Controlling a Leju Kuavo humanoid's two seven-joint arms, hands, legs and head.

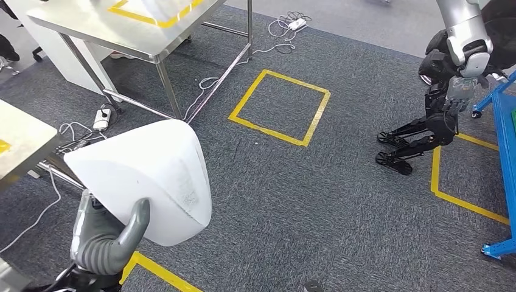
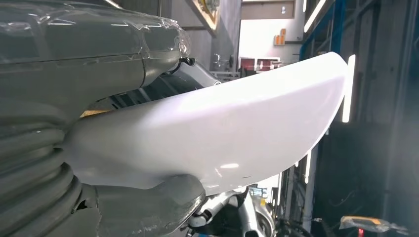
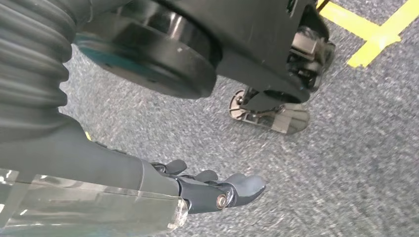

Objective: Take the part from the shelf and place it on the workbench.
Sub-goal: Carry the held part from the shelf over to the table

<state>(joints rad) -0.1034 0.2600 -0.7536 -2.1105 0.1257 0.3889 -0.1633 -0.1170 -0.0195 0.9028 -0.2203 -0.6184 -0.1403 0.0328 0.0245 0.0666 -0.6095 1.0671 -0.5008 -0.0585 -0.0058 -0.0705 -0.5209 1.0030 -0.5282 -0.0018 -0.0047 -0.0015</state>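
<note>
While you look down from the head view, grey carpet (image 1: 316, 201) spreads everywhere, with a yellow taped square (image 1: 280, 107) at about twelve o'clock. At eleven o'clock you've got the steel workbench (image 1: 103, 27), cables trailing under it. The white part (image 1: 152, 179) sits at eight o'clock, off the floor, and your left hand (image 1: 106, 240) grips it from below, thumb wrapped up its face. By your own leg, your right hand (image 3: 212, 190) hangs down, holding nothing, fingers loosely curled and slightly apart.
</note>
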